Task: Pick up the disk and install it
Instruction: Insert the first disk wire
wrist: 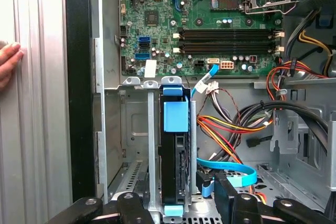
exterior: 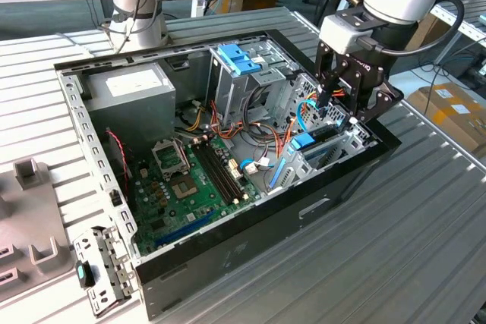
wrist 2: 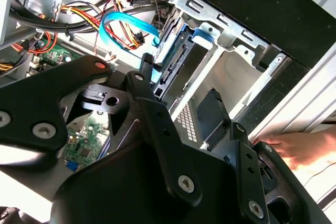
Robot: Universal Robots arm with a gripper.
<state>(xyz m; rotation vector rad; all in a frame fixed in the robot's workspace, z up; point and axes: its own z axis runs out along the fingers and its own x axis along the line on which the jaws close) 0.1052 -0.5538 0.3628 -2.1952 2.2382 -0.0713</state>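
1 end effector (exterior: pixel 336 104) hangs over the drive bay at the exterior view's right end of 1 open computer case (exterior: pixel 250 221) on the slatted worktop (exterior: pixel 425 210), its 2 fingers spread wide and gripping nothing. 1 disk (wrist: pixel 173 150), in its light-blue carrier, stands on edge in a bay slot just below. 1 hand (wrist: pixel 8 64) lies on the worktop beside the case. The white label on 1 power supply (exterior: pixel 129 89) is unreadable.
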